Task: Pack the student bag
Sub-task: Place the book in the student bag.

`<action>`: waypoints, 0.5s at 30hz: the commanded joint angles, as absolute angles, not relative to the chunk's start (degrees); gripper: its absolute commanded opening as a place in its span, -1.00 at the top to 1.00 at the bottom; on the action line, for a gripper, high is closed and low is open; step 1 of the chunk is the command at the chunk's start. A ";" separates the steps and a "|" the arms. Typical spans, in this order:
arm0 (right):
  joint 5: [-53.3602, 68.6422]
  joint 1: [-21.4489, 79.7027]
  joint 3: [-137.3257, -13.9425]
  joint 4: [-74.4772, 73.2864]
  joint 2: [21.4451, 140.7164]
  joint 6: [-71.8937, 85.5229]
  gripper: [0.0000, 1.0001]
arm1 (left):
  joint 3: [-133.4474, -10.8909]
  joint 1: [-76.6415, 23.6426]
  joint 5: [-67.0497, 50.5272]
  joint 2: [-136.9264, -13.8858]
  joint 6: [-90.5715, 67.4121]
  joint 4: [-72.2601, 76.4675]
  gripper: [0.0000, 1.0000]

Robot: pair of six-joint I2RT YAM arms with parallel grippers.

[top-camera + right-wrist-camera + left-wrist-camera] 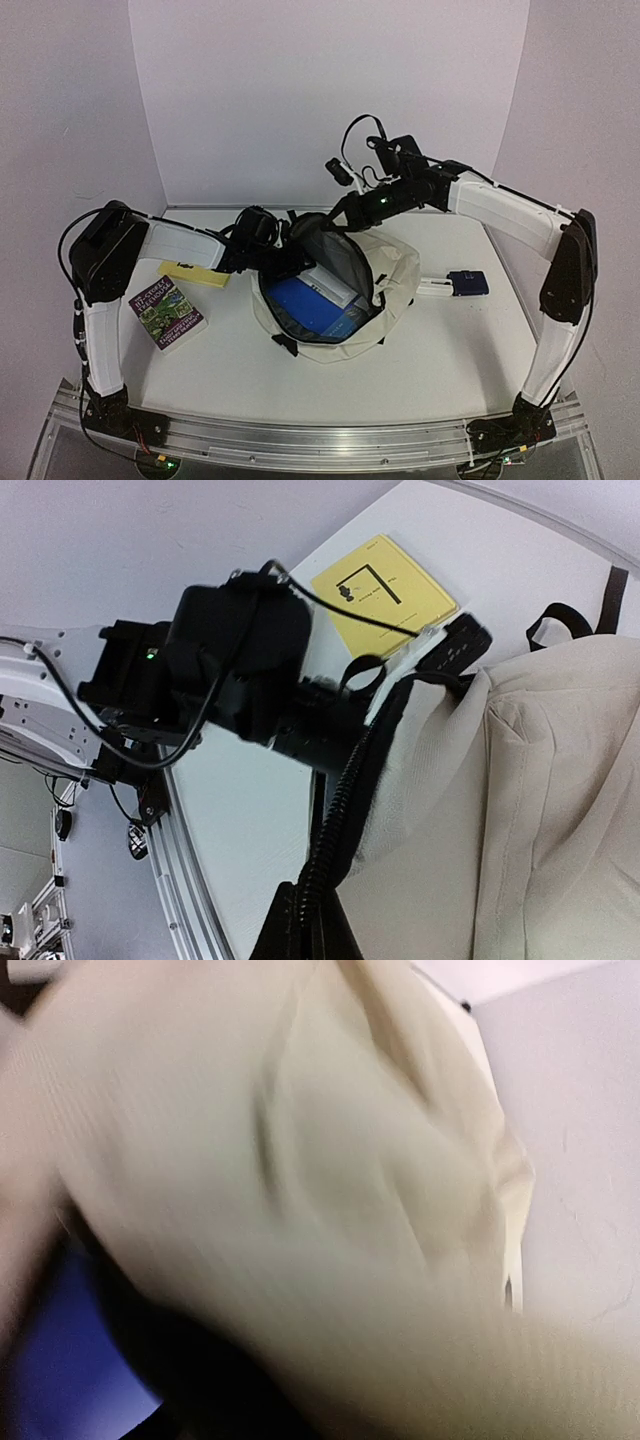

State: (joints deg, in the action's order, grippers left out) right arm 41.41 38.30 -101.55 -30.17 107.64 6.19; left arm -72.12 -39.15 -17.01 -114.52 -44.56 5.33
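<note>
Soft cream fabric of student bag point(300, 1160) fills left wrist lens, blurred | right wrist view alone: right pincer point(300, 925) clamped on its black zipper rim | left pincer point(288, 262) at rim, grip indeterminable | overhead: bag centred on worktop point(450, 350), flat blue item point(305, 305) inside

top view looks down over the table point(450, 345); both wrist views crowd the student bag point(398, 268).

Bright, even light, student bag point(300, 1190) blurred close-up
</note>
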 commanded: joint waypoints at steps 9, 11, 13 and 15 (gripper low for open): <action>33.16 31.58 -112.97 -28.43 117.21 7.01 1.00 | -84.79 -35.07 -18.38 -114.23 -33.36 -7.43 -0.37; 31.07 31.03 -112.46 -28.34 118.30 5.93 1.00 | -81.88 -36.71 -17.03 -108.46 -32.66 -9.83 -0.45; 28.64 30.93 -112.20 -28.24 119.70 4.81 1.00 | -77.23 -37.31 -16.31 -102.57 -34.78 -10.57 -0.51; 25.49 30.69 -112.62 -28.28 121.51 3.75 1.00 | -70.85 -37.35 -14.54 -96.75 -38.20 -10.57 -0.54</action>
